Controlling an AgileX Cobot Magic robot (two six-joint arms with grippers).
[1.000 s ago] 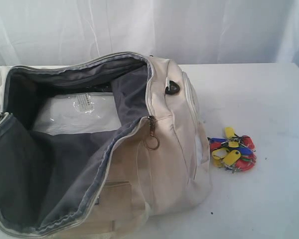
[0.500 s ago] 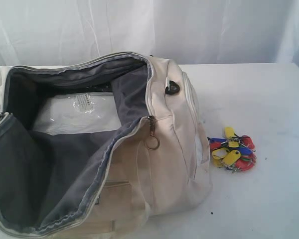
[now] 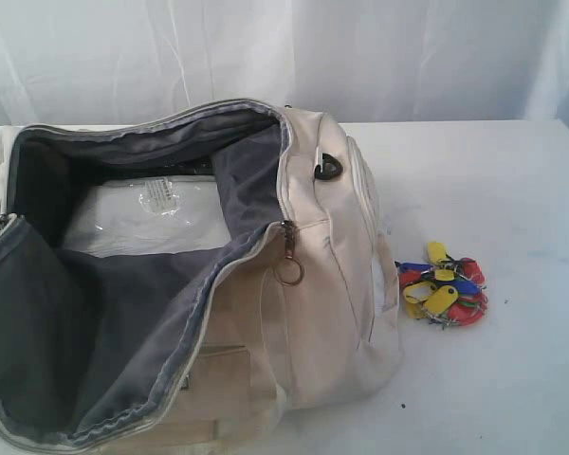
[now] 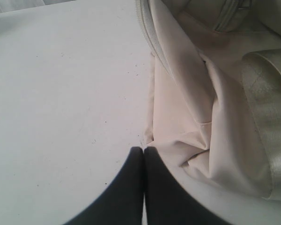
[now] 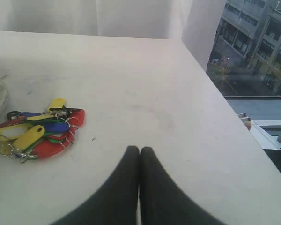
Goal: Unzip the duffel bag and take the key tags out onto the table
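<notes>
Cream-white fabric duffel bag (image 3: 332, 284) gapes unzipped on the wide white table (image 3: 512, 180), the bunch of red, yellow and blue plastic key tags (image 3: 443, 294) lies on the table just beside its end, and with my left fingers (image 4: 131, 183) and right fingers (image 5: 127, 183) both pressed together, empty, I judge nothing left.

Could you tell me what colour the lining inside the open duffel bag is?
Dark grey. The lining of the cream duffel bag shows best in the exterior view.
</notes>
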